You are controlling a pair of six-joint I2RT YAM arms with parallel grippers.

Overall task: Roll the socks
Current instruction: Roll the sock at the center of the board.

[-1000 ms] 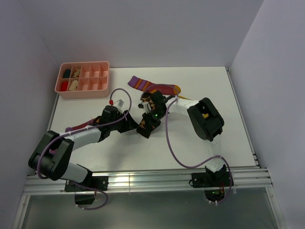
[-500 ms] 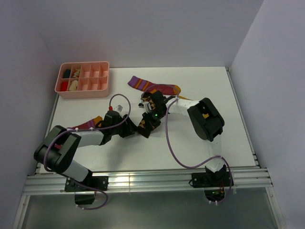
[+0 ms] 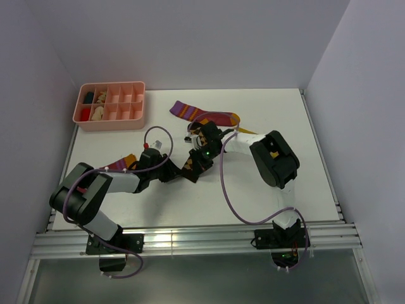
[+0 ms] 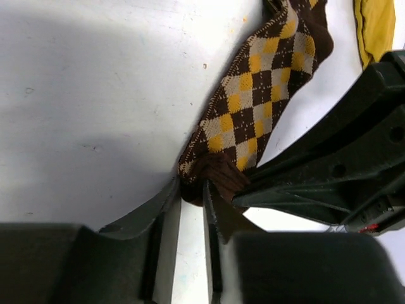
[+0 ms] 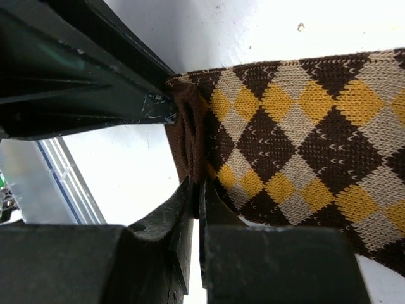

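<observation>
The right gripper (image 5: 197,190) is clenched on the sock's (image 4: 266,95) cuff (image 5: 190,120); the left gripper (image 4: 190,193) pinches only its edge. That thin hold could slip, letting the fold spring open.

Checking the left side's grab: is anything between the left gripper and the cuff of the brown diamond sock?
Nothing visible is in the way. The left gripper has its tips right at the brown cuff of the diamond-check sock. The right gripper pinches that same cuff from beside it, not between them.
</observation>
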